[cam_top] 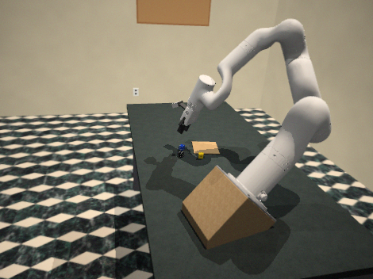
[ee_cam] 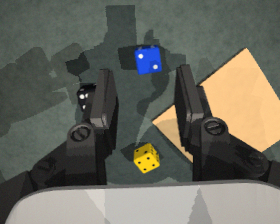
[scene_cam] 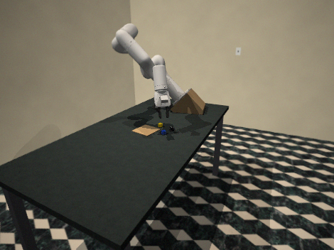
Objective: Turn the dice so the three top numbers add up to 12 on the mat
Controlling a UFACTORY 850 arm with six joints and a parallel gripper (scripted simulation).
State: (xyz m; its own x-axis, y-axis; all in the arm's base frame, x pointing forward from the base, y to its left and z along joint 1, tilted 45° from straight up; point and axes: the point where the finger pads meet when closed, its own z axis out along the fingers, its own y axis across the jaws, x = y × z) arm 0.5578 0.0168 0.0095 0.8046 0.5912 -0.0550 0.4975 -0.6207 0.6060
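Wrist: blue die (ee_cam: 148, 60) apparently shows two.

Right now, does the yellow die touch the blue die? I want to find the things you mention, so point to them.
Apart. The wrist view shows a wide strip of dark table between the yellow die (cam_top: 201, 155) (scene_cam: 160, 125) (ee_cam: 146, 158) and the blue die (cam_top: 182, 147) (scene_cam: 163, 132) (ee_cam: 148, 60).

Gripper (ee_cam: 145, 84) open, 2 dark fingers apart, dice below. Blue die (ee_cam: 148, 60) near top centre, 2 white pips on its broad face. Yellow die (ee_cam: 146, 158) low, between the fingers as seen, 4 dark pips on its largest visible face. Black die (ee_cam: 85, 97) partly hidden behind left-of-frame finger. Tan mat (ee_cam: 240, 100) at right, partly covered by the other finger; all 3 dice off it
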